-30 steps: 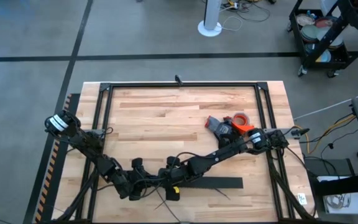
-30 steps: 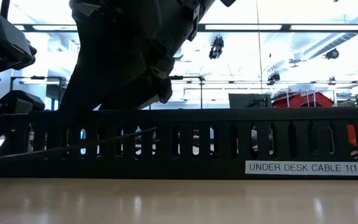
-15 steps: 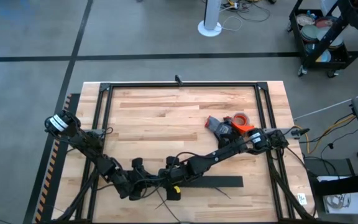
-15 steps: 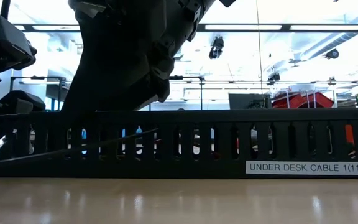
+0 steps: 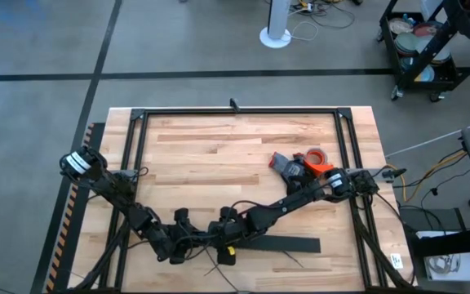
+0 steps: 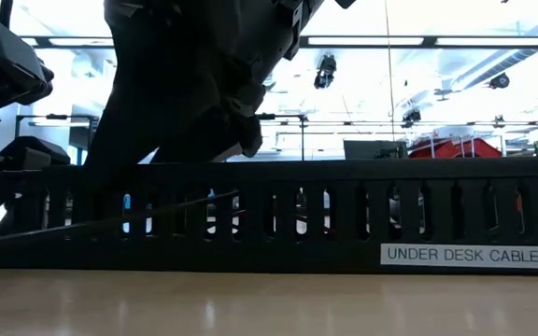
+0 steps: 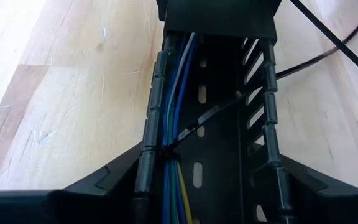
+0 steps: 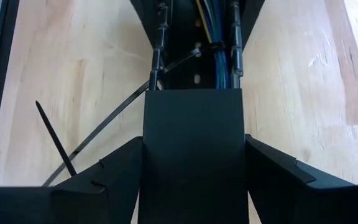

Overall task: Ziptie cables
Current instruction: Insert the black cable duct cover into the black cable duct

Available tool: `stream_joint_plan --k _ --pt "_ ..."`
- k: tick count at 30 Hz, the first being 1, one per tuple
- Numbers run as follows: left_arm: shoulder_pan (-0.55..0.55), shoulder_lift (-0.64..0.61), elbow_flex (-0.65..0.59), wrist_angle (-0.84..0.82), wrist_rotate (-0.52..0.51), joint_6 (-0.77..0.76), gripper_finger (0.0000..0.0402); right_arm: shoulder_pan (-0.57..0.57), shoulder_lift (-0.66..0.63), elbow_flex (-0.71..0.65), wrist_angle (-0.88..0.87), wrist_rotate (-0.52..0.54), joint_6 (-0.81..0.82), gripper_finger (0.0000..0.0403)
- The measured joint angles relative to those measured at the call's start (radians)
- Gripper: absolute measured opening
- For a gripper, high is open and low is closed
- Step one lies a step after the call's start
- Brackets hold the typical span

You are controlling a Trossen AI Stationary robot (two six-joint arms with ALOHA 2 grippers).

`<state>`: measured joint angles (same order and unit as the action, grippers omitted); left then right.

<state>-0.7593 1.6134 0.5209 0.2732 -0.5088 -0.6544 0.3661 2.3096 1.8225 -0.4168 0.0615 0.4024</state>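
A long black comb-toothed duct [image 5: 277, 243] lies along the table's near edge. The cables [image 7: 178, 93], blue, white and yellow wires, run inside its channel against one wall. A dark ziptie [image 7: 166, 151] is looped round them. Its tail [image 7: 219, 111] slants across the channel and out through the far wall's slots. A solid black cover [image 8: 192, 134] caps part of the duct. My left gripper [image 7: 213, 163] and right gripper [image 8: 192, 140] face each other at the duct's left end [image 5: 210, 241], each straddling it. Loose zipties [image 8: 55, 144] lie on the wood beside it. My left gripper has the duct's two slotted side walls [image 7: 143, 168] between its fingers, over the open channel close to the ziptie loop. Its fingers lie along the duct, which rests on the table. My right gripper has the covered stretch of the duct [image 8: 166, 162] between its fingers, one finger on each side. It comes from the opposite end, fingers along the duct.
A red tape roll [image 5: 317, 155] and a grey-and-orange tool [image 5: 288, 167] sit at the right middle of the table. Black frame rails [image 5: 235, 112] run round the tabletop. Thin dark strips [image 5: 294, 256] lie near the front edge.
The duct has slid a little along the table. Its right end has swung slightly toward the near edge, and in the low view its label has moved right and grown larger. Both grippers stay at its left end.
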Motion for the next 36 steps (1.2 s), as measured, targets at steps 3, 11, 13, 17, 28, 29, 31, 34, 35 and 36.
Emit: stream_joint_plan --k 3,11,13,17,28,29,31,34,35,36 --pt "0.0 0.003 0.001 0.009 0.0 0.001 0.0238 -0.007 0.0 0.001 -0.005 0.01 0.023 0.0228" --pt "0.0 0.003 0.003 -0.002 0.001 0.004 0.0239 0.002 0.0 0.001 0.012 0.001 -0.032 0.0222" --pt "0.0 0.003 0.003 -0.003 -0.006 0.002 0.0239 0.005 0.0 0.004 -0.017 0.045 -0.004 0.0226" --pt "0.0 0.001 -0.007 0.0 -0.016 -0.017 0.0235 0.007 0.0 0.003 -0.002 -0.025 -0.09 0.0227" --pt "0.002 -0.013 -0.014 0.006 -0.017 -0.026 0.0239 0.016 0.004 0.003 -0.005 0.047 -0.076 0.0259" --pt "0.002 -0.013 -0.012 0.006 -0.018 -0.029 0.0238 0.016 0.004 0.003 -0.005 0.061 -0.076 0.0263" --pt "0.002 -0.013 -0.011 0.005 -0.019 -0.034 0.0236 0.014 0.005 0.003 -0.005 0.066 -0.073 0.027" --pt "-0.002 -0.013 -0.011 -0.001 -0.017 -0.054 0.0237 0.008 0.004 0.005 -0.008 0.063 -0.07 0.0276" --pt "-0.007 -0.013 -0.011 -0.003 -0.021 -0.059 0.0237 0.006 0.0 0.005 -0.013 0.06 -0.076 0.0277" --pt "-0.011 -0.013 -0.011 -0.003 -0.026 -0.066 0.0237 0.005 -0.004 0.005 -0.016 0.055 -0.08 0.0278"
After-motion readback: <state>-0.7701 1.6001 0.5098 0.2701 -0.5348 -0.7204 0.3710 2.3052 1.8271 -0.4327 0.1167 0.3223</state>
